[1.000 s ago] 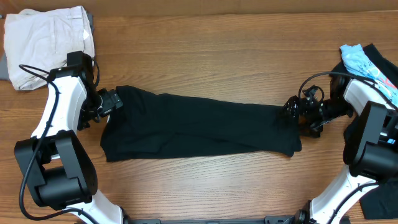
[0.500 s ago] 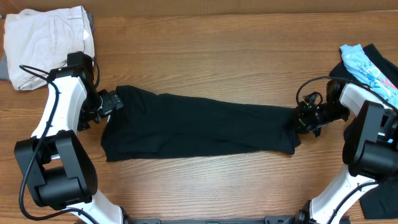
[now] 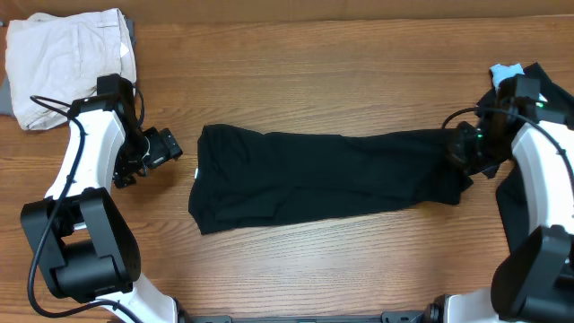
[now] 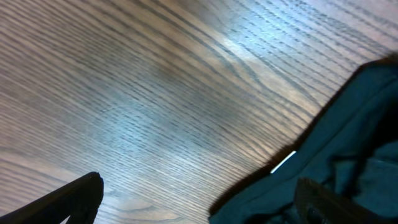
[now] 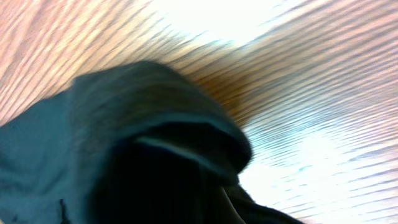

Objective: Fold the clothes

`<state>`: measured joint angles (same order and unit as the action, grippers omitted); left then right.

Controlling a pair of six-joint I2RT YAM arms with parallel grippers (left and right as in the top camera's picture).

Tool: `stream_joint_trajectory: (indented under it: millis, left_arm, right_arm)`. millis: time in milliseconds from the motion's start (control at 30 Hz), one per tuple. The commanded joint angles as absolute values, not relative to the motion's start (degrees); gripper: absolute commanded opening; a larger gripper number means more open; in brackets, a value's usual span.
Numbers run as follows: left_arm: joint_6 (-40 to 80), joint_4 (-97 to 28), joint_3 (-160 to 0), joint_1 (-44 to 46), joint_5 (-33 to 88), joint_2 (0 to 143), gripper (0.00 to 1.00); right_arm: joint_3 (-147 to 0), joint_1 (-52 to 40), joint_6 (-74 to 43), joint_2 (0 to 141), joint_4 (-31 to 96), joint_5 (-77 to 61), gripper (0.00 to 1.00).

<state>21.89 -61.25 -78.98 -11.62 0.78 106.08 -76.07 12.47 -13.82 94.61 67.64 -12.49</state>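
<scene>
At far left on the wooden surface point(image 3: 296, 81), a cream garment point(image 3: 67, 63) lies bunched. Beside it, the left fingers point(image 3: 169, 148) are spread wide and empty, near but apart from the black garment point(image 3: 323, 179), which lies stretched lengthwise across the middle. The right fingers point(image 3: 459, 151) are closed on its right end. A light blue piece point(image 3: 508, 74) lies at far right, partly behind the right arm point(image 3: 538, 170).

The tabletop point(image 3: 314, 81) is showing smooth wood, its fine grain catching a soft sheen. The black garment point(image 3: 323, 175) is looking like matt, soft cloth. The cream cloth point(image 3: 67, 63) at the far left corner is lying rumpled and dull. The white shells point(image 3: 90, 152) are gleaming like plastic.
</scene>
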Motion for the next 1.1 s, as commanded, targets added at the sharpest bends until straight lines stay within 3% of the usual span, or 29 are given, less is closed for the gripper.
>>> stream_joint_trajectory:
  millis: [0,333,900,967,1067]
  left_arm:
    - [20.8,-60.8,-78.4,-11.5,3.7,105.3,1.0]
    - [20.8,-60.8,-78.4,-11.5,4.5,105.3,1.0]
    - [20.8,-61.2,-78.4,-11.6,4.5,105.3,1.0]
    - [20.7,-61.2,-78.4,-11.5,4.5,105.3,1.0]
    - [20.3,-61.3,-78.4,-11.5,4.5,105.3,1.0]
  right_arm:
    - [-76.9,7.6,-15.5,93.5,67.2,-15.7,0.04]
    - [-76.4,-7.3,-23.0,93.8,60.7,-17.7,0.07]
    - [-71.7,-20.7,-34.6,95.0,48.2,-18.1,0.05]
    - [-71.7,-21.9,-34.7,95.6,47.6,-17.5,0.07]
    - [-71.7,-23.3,-34.8,97.1,47.2,-16.6,0.19]
